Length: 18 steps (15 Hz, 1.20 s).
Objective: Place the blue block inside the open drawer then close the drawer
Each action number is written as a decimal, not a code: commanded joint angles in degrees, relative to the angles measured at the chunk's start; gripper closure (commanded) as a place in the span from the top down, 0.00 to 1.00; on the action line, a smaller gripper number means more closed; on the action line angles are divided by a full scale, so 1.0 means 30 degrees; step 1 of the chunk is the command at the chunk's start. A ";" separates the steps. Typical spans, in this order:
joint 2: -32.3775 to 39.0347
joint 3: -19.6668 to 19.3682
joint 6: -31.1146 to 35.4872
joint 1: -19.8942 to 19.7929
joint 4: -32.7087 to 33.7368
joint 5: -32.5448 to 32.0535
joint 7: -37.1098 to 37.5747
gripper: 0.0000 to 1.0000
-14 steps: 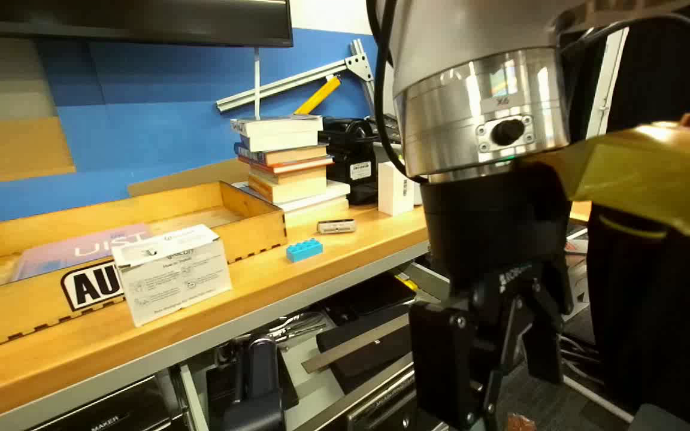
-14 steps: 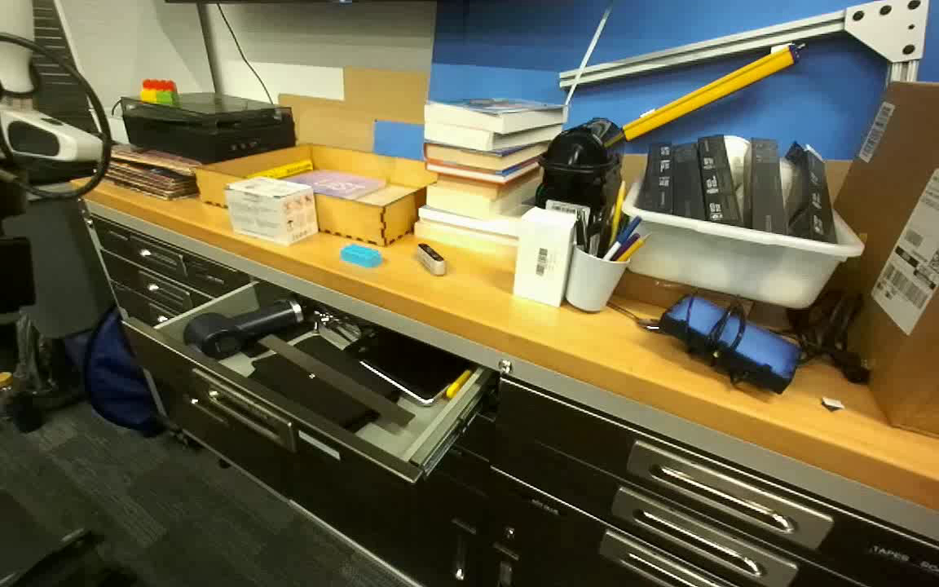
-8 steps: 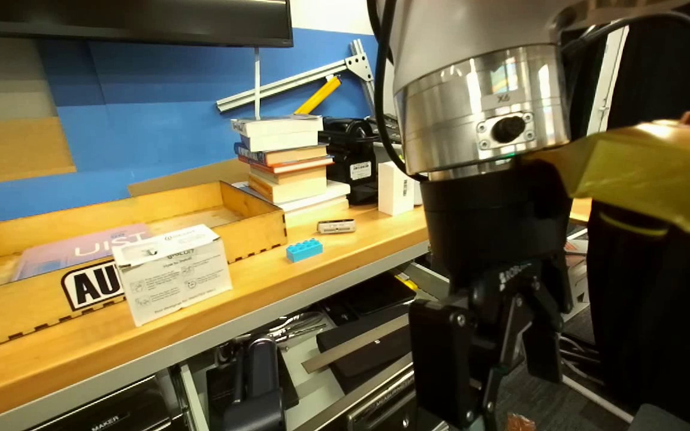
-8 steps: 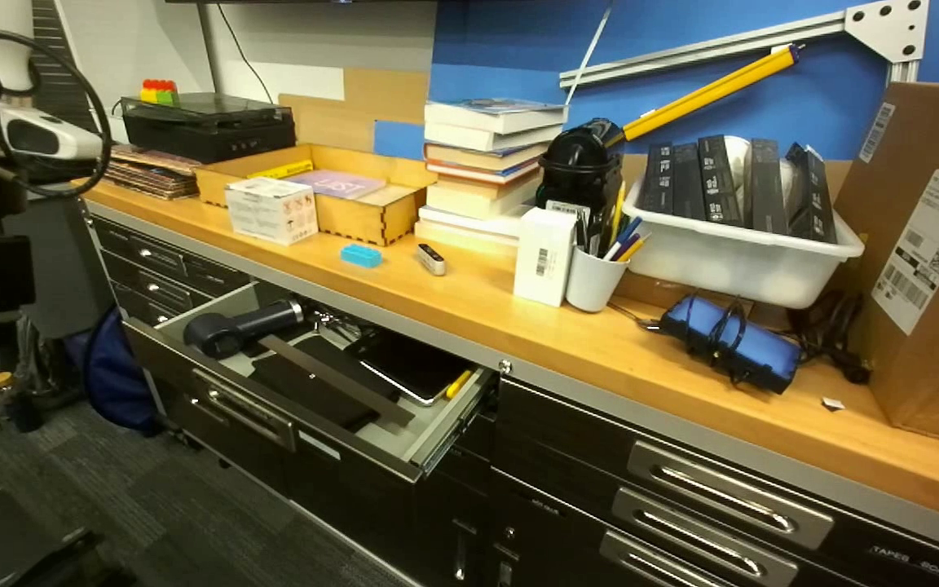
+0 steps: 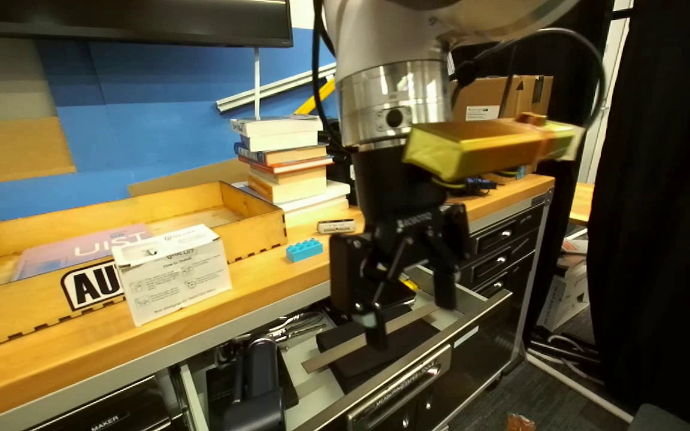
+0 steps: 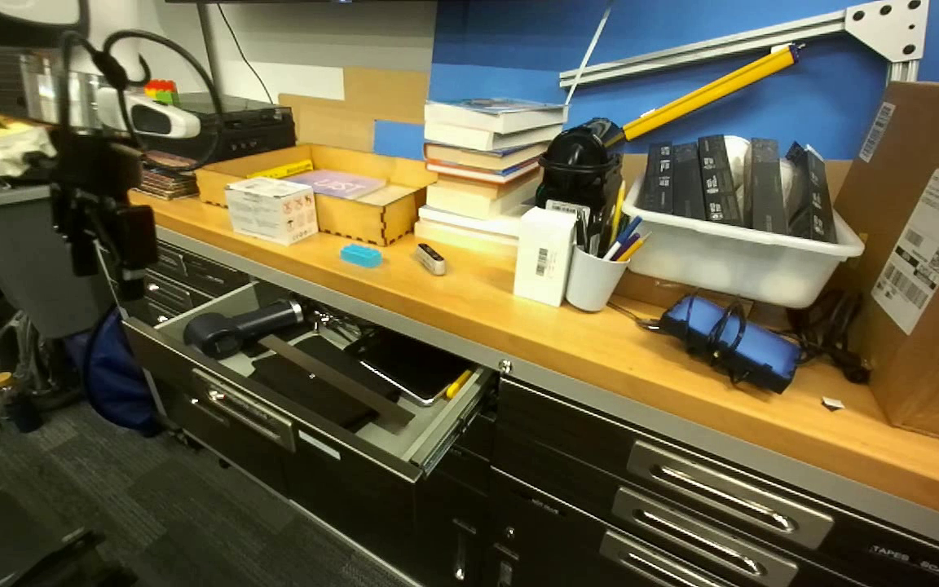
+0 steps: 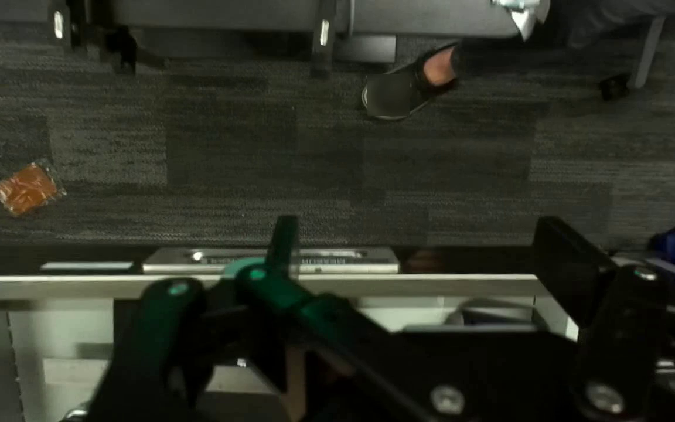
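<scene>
In an exterior view the gripper (image 5: 411, 317) hung pointing down, spread and empty, likely set to straddle the block (image 5: 304, 251), which lay studs up on the counter (image 5: 267, 270). In an exterior view the drawer (image 6: 372, 473) stood pulled out below the block, presumably to receive it. The wrist view showed the fingers (image 7: 572, 269) apart, the drawer's front lying below.
</scene>
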 commanded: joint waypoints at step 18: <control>1.7782 -0.3464 0.0525 0.1301 2.0647 -0.6897 0.2212 1.00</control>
